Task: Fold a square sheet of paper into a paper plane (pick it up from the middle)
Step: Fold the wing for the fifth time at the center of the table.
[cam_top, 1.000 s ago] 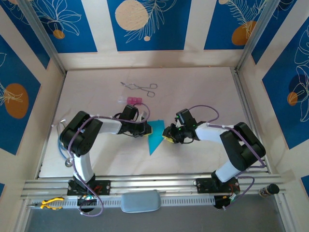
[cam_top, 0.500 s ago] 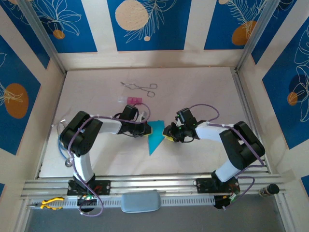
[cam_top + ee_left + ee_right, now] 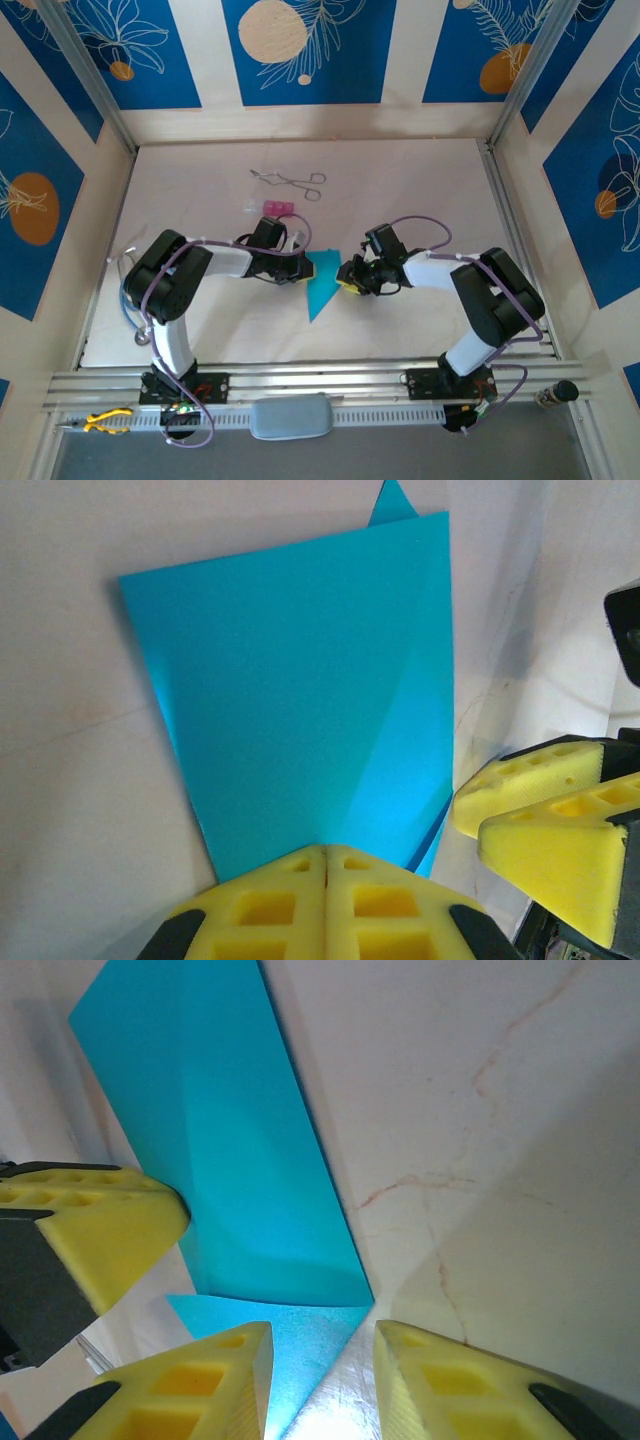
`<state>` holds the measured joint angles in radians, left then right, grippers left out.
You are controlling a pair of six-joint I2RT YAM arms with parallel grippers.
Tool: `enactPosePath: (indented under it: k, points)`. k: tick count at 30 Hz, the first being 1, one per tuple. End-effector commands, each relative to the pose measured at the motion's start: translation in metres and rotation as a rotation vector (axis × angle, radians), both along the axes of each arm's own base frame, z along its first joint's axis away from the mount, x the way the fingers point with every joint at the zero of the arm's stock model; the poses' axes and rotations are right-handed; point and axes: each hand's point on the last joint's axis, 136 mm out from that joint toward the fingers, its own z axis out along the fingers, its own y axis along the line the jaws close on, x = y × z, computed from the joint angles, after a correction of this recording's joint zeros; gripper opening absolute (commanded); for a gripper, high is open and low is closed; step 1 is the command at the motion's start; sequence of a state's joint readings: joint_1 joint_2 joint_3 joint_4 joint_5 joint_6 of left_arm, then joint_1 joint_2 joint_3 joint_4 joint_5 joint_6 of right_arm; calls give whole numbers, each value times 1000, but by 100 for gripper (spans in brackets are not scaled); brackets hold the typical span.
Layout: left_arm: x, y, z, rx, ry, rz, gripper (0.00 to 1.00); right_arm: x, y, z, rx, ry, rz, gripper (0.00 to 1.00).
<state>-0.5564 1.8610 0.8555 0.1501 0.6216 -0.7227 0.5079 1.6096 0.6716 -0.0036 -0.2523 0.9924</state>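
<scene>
Mid-fold: left claw (image 3: 325,850) is pinched tight on the paper plane (image 3: 300,680), right claw (image 3: 322,1335) is apart. Next probably needs pressing the crease.

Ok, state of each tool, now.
Left tool: closed, pinching the edge of the blue paper.
Right tool: open over the paper's corner, holding nothing.

On the pale table (image 3: 420,190) the cyan paper plane (image 3: 322,285) lies flat, with its narrow tip toward the arm bases. The left gripper (image 3: 304,268) meets its left edge and the right gripper (image 3: 346,277) its right edge. Farther back lie the metal forceps (image 3: 290,181) and a small pink block (image 3: 276,208).
</scene>
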Motion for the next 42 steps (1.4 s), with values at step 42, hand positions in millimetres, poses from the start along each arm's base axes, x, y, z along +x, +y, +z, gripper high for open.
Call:
enactPosePath:
  k: [42]
  points:
    - [-5,11,-1,-14,17,12,4,39,0,0,4,-15,65,32]
